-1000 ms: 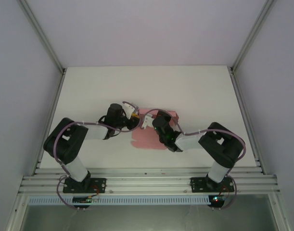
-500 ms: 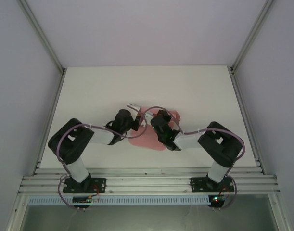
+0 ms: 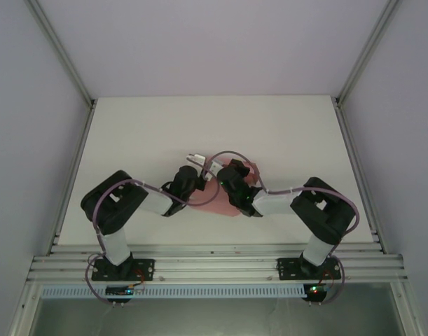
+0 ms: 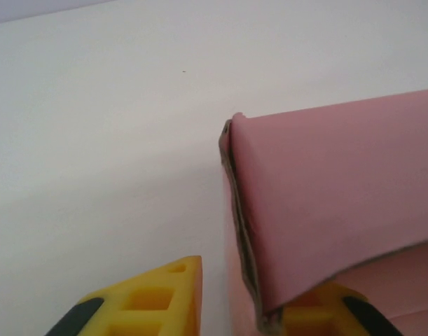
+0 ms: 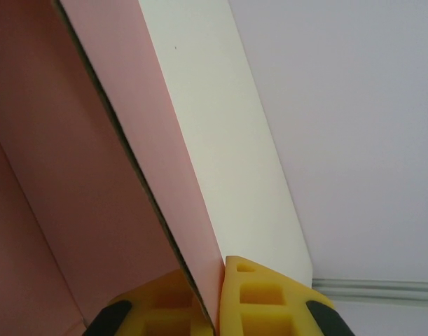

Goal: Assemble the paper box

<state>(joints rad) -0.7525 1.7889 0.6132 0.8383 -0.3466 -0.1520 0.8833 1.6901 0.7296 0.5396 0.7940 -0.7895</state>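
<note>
L pincer (image 4: pixel 249 287): yellow pads apart, raw edge of paper box (image 4: pixel 326 189) standing betw. them. Frame-left pad was clear of card; other pad part-hidden behind panel. R pincer (image 5: pixel 206 276): pads together, clamped on thin card wall seen edge-on. Box plain pink, sat mid worktop (image 3: pixel 143 133) betw. both wrists. In L wrist view the upright panel's fold edge ran away from cam; its top edge ran across, tilted up to right. Overhead, pink patch lay approx near-left to far-right, but wrists + cables (image 3: pixel 231 155) covered most, so outline and long axis were unclear. Pale wall (image 3: pixel 214 42) beyond.
</note>
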